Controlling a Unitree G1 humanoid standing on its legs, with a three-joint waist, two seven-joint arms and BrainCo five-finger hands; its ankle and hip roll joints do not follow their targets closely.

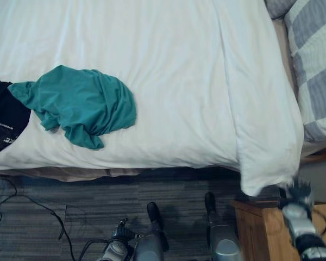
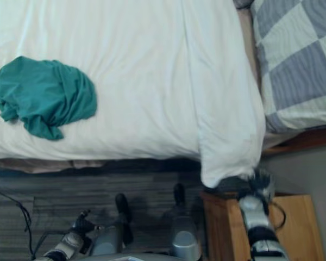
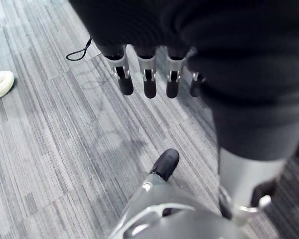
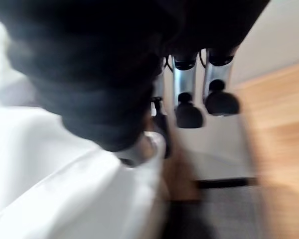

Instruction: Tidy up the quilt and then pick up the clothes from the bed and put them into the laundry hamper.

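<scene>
White and smooth, the quilt (image 1: 152, 65) lies spread over the bed with soft lengthwise creases; its near right corner (image 1: 266, 174) hangs off the bed edge as a thick rounded fold. On the quilt's left part lies a crumpled teal shirt (image 1: 79, 103), bunched into loose folds, and just beside it at the left edge a black garment (image 1: 2, 122). Both clothes rest near the bed's front edge.

The right robot hand (image 2: 258, 185) is raised to the hanging corner, touching it from below; in its wrist view the fingers (image 4: 189, 114) point out fairly straight beside the white cloth, but whether the thumb pinches the quilt I cannot tell. The left robot hand (image 3: 149, 74) hangs low over the floor, fingers relaxed and straight, holding nothing.

Right of the quilt lie grey-and-white checked pillows (image 2: 293, 60). A wooden nightstand (image 2: 299, 228) stands under the right arm. Grey striped carpet (image 1: 70, 190) covers the floor.
</scene>
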